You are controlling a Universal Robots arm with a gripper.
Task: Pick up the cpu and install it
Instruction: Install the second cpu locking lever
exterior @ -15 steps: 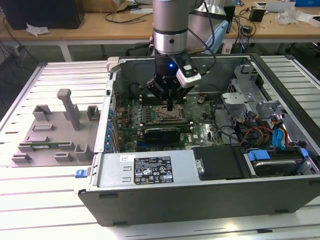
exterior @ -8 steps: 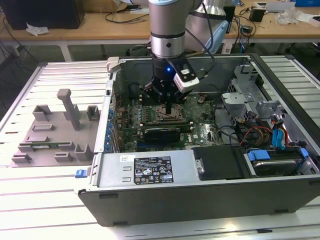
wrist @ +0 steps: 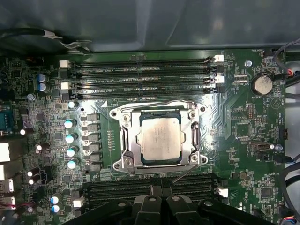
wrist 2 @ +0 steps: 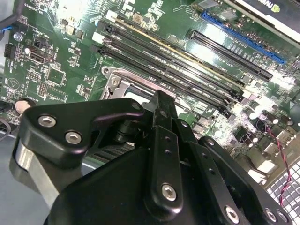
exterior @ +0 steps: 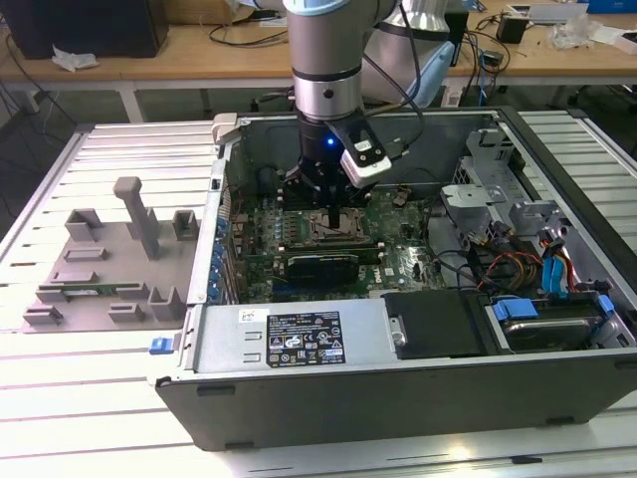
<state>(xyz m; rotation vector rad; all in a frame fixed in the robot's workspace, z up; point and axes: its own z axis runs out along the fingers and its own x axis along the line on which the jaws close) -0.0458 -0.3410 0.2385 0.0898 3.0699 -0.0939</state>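
Workbench, open PC case (exterior: 299,344). Gripper (exterior: 333,214) hovers over socket (wrist: 159,138); cpu (wrist: 160,138) sits flat inside socket, apart from fingers. Fingers closed. Looks like placement done; seating needs checking.

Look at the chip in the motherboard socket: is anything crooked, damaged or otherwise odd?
Nothing stands out. In the first wrist view the cpu lies flat and square inside the socket frame, its edges parallel to the frame's. The memory slots beside it look intact. The hand hangs above the socket in the exterior view.
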